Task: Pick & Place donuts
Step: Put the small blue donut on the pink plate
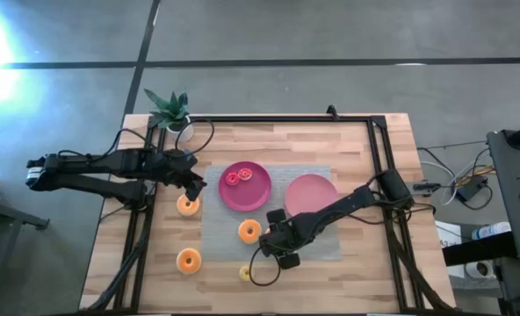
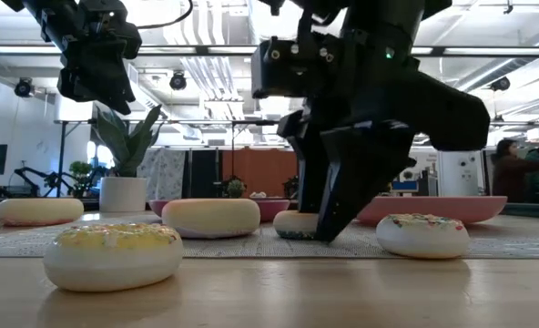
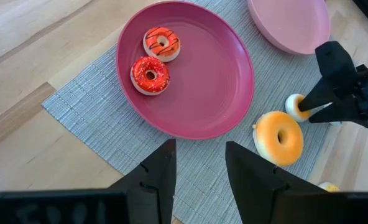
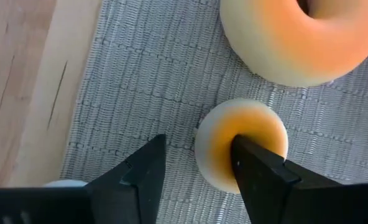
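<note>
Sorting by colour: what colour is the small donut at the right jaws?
Dark icing under an orange and cream base; the low view shows it best.

A wooden table (image 1: pixel 357 140) is seen, framed by dark rails. A grey woven mat (image 1: pixel 218 230) is laid at its middle. Two orange donuts (image 1: pixel 188 205) (image 1: pixel 189 261) and a small yellow donut (image 1: pixel 245 273) are set on the bare wood left of and near the mat. A potted plant (image 1: pixel 170 110) is placed at the far left corner.
</note>
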Controlling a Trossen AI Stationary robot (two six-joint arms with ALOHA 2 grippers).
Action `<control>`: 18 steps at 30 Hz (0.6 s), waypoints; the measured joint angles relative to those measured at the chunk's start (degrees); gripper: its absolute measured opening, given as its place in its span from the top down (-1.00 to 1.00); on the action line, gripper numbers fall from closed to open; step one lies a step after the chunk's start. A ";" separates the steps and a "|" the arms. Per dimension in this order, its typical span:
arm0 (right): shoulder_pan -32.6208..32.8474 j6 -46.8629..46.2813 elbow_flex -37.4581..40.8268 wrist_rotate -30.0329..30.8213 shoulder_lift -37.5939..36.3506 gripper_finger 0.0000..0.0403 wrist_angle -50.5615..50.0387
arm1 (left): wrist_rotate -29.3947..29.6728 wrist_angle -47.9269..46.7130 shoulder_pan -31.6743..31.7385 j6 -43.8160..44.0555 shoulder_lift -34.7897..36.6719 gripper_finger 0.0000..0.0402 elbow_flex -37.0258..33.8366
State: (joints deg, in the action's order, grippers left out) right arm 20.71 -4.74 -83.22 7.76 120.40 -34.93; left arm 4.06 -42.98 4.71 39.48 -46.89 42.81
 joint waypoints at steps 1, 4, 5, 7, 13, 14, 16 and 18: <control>-0.02 -0.55 -0.06 -0.02 0.21 0.18 -0.01 | 0.02 0.00 0.02 0.00 0.00 0.44 0.00; -0.11 -2.42 -0.47 -0.05 0.33 0.22 -0.23 | 0.02 -0.02 0.04 0.00 0.00 0.44 0.00; -0.18 -2.70 -0.64 -0.09 0.33 0.24 -0.29 | 0.02 -0.01 0.04 -0.01 0.00 0.44 0.00; -0.32 -3.42 -0.84 -0.25 0.11 0.29 -0.56 | 0.02 -0.02 0.04 -0.02 0.00 0.44 0.00; -1.49 -8.56 -0.83 -0.71 -0.39 0.49 -0.67 | 0.04 0.00 0.02 -1.03 0.00 0.44 0.00; -1.66 -9.16 -0.66 -0.61 -0.40 0.54 -0.48 | 0.04 0.00 0.02 -1.03 0.00 0.44 0.00; -1.75 -10.23 -0.30 -0.45 -0.41 0.63 0.39 | 0.04 0.00 0.02 -1.03 0.00 0.44 0.00; -1.79 -11.56 -0.05 -0.29 -0.41 0.71 0.90 | 0.04 0.00 0.02 -1.03 0.00 0.44 0.00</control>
State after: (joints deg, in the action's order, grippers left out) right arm 18.92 -16.30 -83.27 7.47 119.98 -34.03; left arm 4.10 -42.98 4.73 38.46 -46.89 42.81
